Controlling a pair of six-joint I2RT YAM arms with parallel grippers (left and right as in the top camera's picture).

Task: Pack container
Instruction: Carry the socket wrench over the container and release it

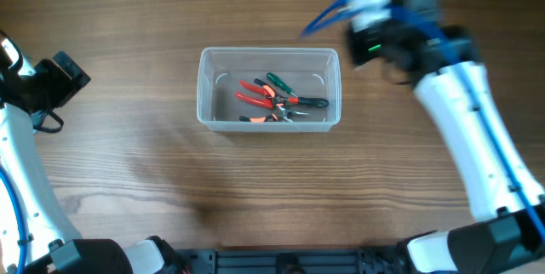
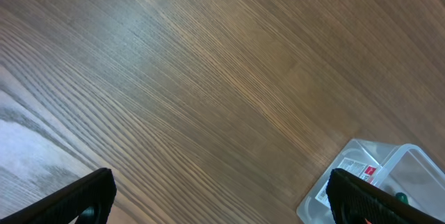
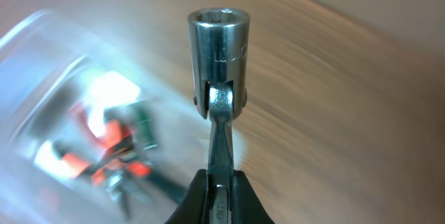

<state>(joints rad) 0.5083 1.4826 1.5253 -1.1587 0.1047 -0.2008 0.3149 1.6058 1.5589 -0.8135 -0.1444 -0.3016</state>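
The clear plastic container (image 1: 207,95) stands at the table's centre and holds several pliers with red, orange and black handles (image 1: 272,97) and a green-handled screwdriver. My right gripper (image 1: 368,40) hovers blurred just right of the container's far right corner. In the right wrist view it (image 3: 220,189) is shut on a steel swivel-head socket wrench (image 3: 219,50) that points upward. The container (image 3: 42,64) and pliers (image 3: 115,147) are blurred below and to the left. My left gripper (image 2: 222,210) is open and empty over bare wood at the far left (image 1: 64,74). A corner of the container (image 2: 375,165) shows in its view.
The wooden table (image 1: 128,180) spreads all round the container. A blue cable (image 1: 324,19) loops off the right arm near the far edge. The arm bases sit along the front edge.
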